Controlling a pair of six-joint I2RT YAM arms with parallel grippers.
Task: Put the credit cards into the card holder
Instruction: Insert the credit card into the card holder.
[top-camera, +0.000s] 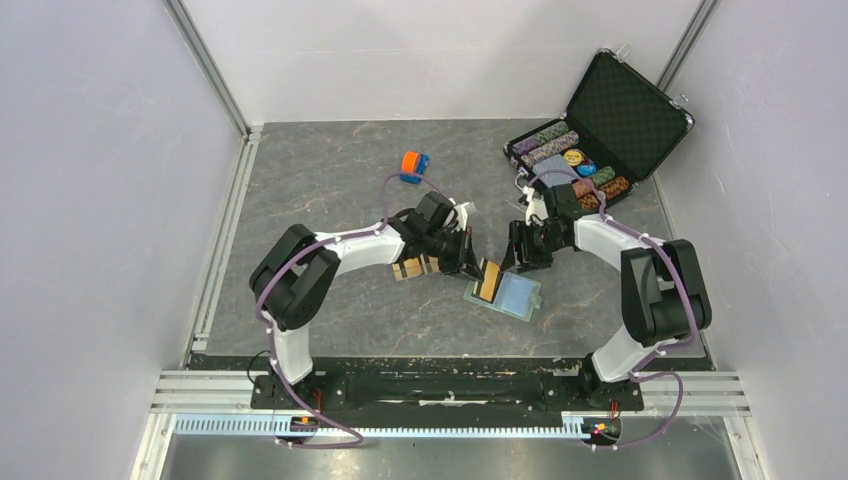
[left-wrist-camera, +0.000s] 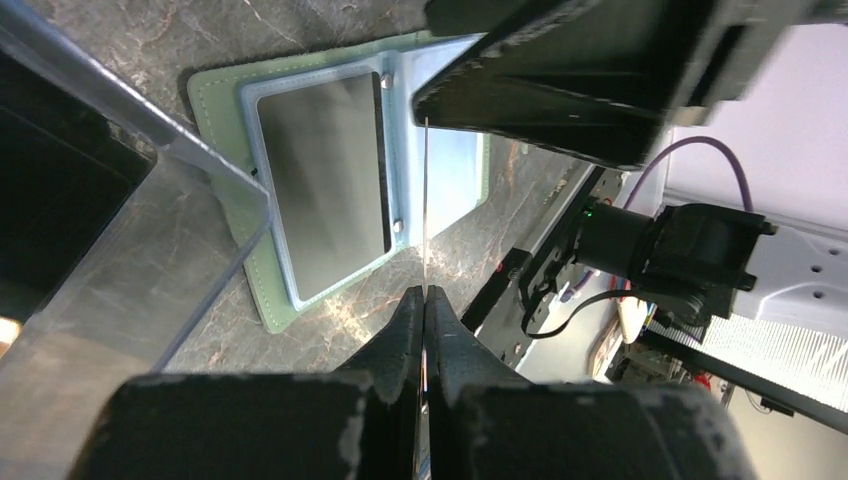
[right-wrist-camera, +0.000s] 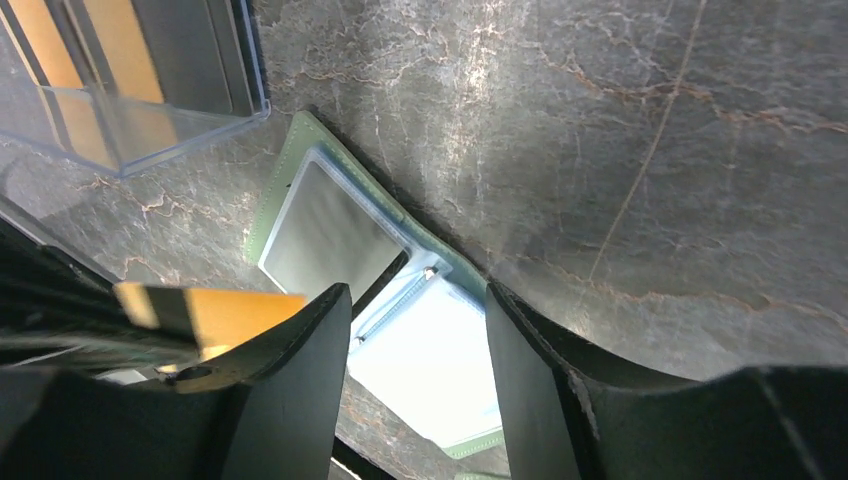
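Left gripper pinching orange card edge-on, long axis toward right gripper, whose jaws are spread, over the open card holder; clear tray crowds one corner.

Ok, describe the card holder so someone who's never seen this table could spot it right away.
On the dark marbled table, look just right of centre, toward the near edge. The card holder lies open flat there: sage-green border, pale blue inside with clear pockets, unlike the clear tray to its left.
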